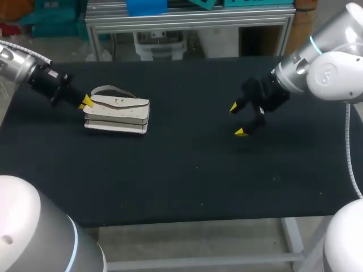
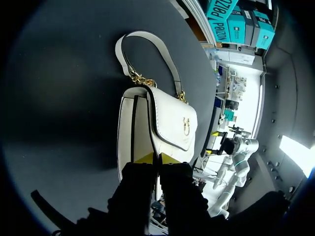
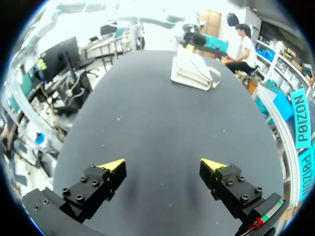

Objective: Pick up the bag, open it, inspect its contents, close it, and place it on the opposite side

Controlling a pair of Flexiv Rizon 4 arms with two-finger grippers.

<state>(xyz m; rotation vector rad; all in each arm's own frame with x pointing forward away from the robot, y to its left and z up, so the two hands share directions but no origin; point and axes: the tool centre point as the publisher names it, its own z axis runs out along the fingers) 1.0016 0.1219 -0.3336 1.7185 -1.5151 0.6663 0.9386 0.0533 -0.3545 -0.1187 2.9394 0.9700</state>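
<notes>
A white handbag with a gold clasp and a chain-and-leather strap is held tilted by my left gripper over the left part of the black table. My left gripper is at the bag's left end. In the left wrist view its yellow tips are pressed close together, shut on the edge of the bag's flap, with the strap lying beyond. My right gripper hangs open over the table's right half, well apart from the bag. Nothing is between its fingers, and the bag lies far ahead of them.
The black table top stretches bare between the bag and my right gripper and toward the front edge. No other objects lie on it.
</notes>
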